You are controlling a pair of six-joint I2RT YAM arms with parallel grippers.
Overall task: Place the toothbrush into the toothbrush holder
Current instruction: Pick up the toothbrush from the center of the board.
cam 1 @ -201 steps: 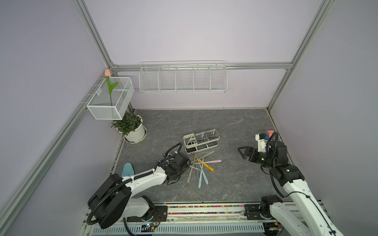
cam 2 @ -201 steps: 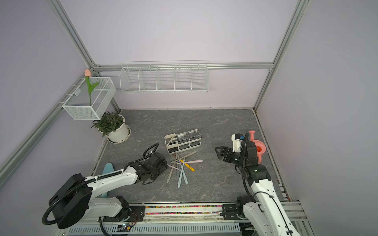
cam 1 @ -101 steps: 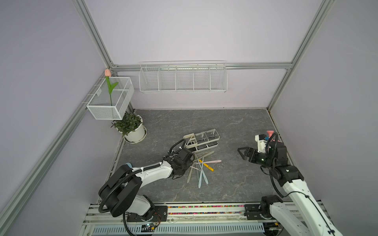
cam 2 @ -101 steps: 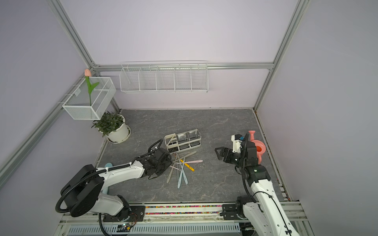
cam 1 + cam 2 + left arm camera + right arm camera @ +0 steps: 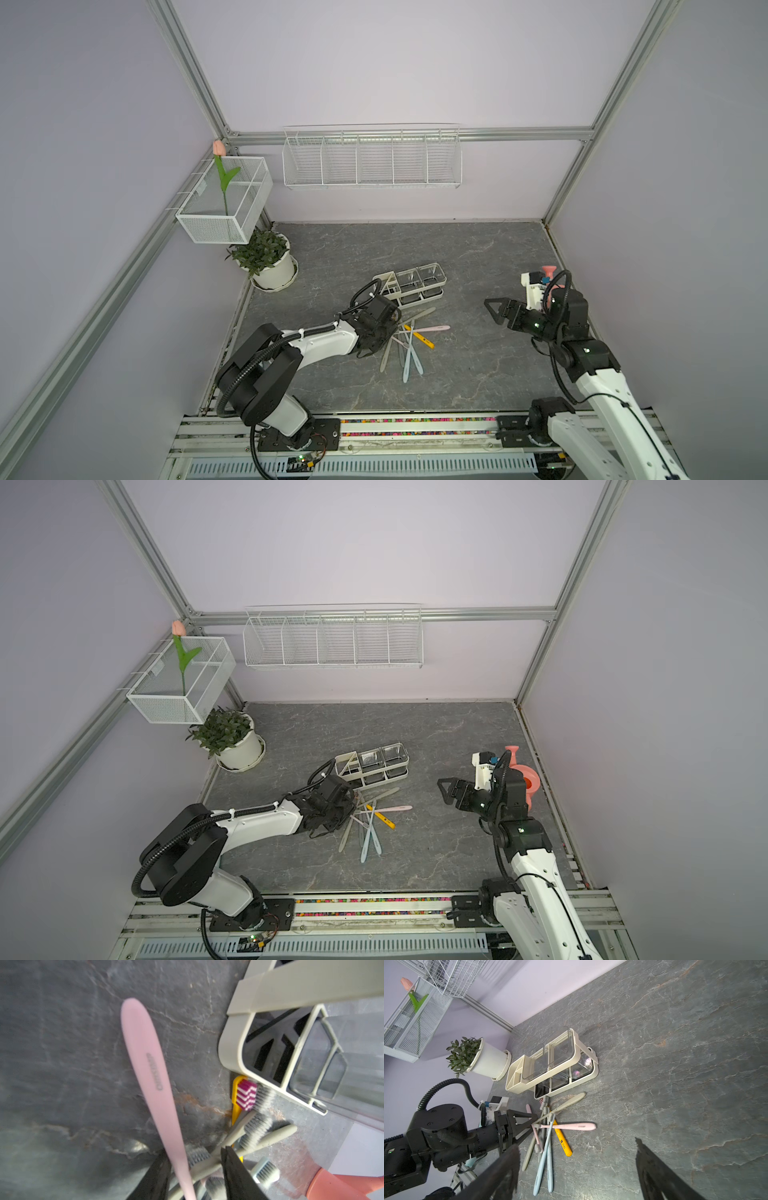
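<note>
Pink plastic brush (image 5: 149, 1068), likely light, stiff, slick, lies in the pile (image 5: 409, 345) at the middle of the table (image 5: 478, 257), beside the holder (image 5: 234, 1049). My left gripper (image 5: 194, 1153) straddles its slim handle, jaws half apart: a sound spot. My right gripper (image 5: 494, 309) gapes, empty.

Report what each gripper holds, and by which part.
Nothing is gripped yet. The left gripper straddles the pink toothbrush at its thin neck, jaws open, with a gap on one side. The right gripper is open and empty.

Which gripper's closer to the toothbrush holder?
Left. The left gripper sits low beside the cream end of the toothbrush holder, over the brush pile; the right gripper hangs well off to the side.
</note>
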